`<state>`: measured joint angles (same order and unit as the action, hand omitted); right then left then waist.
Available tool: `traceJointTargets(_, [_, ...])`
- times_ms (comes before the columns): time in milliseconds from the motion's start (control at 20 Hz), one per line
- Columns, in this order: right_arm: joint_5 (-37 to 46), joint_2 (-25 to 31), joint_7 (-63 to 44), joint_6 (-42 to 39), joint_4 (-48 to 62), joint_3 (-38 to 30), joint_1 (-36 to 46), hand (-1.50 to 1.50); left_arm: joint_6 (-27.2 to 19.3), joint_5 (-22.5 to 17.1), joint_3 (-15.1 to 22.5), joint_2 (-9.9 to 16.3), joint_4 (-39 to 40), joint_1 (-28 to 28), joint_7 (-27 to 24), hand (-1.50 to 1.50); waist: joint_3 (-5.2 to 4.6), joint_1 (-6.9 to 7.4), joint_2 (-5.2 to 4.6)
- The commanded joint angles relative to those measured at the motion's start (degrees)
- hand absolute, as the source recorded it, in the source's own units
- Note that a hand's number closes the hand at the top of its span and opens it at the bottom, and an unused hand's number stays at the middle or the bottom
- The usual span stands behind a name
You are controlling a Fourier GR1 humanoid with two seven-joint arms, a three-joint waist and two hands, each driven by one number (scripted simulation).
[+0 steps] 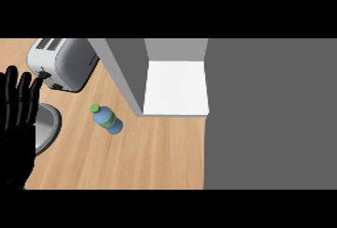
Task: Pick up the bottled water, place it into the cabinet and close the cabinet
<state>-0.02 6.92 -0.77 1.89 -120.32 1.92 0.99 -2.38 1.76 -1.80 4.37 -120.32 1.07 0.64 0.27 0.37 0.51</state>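
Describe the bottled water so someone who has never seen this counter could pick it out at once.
Start at the open grey cabinet with its white inside, standing on the wooden counter. Just left of its front corner stands the bottled water, below the silver toaster. It is the only small blue thing there, with a green cap and green band.

Left hand (16,120), black, at the view's left edge, stood open and resting, fingers straight and pointed up, right hand out of view
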Motion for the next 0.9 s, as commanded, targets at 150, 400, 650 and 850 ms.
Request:
traceJointTargets(150, [0.2,-0.9,1.2,-3.3,-8.1,3.1,-8.9,-1.5,-4.1,2.7,-1.4,-1.6,4.6,5.0,0.3,-1.5,-0.26,-0.75,-0.45])
traceJointTargets(400, [-9.9,0.8,-2.5,-10.8,-9.1,7.3,-12.1,-1.5,-15.0,-3.3,-0.3,-4.3,2.9,1.6,8.6,-1.5,-0.23,-0.56,-0.31])
traceJointTargets(650, [-11.4,1.8,-11.9,-9.2,-21.4,7.7,-14.2,-1.5,-17.8,0.3,2.6,-4.3,-5.9,-0.3,16.0,-1.5,-0.26,-0.46,-0.34])
traceJointTargets(850, [-7.8,-0.8,-13.3,-7.5,-21.7,12.8,-14.8,-1.5,-19.4,3.0,1.9,-3.0,-11.4,3.9,24.4,-1.5,-0.25,-0.45,-0.42])
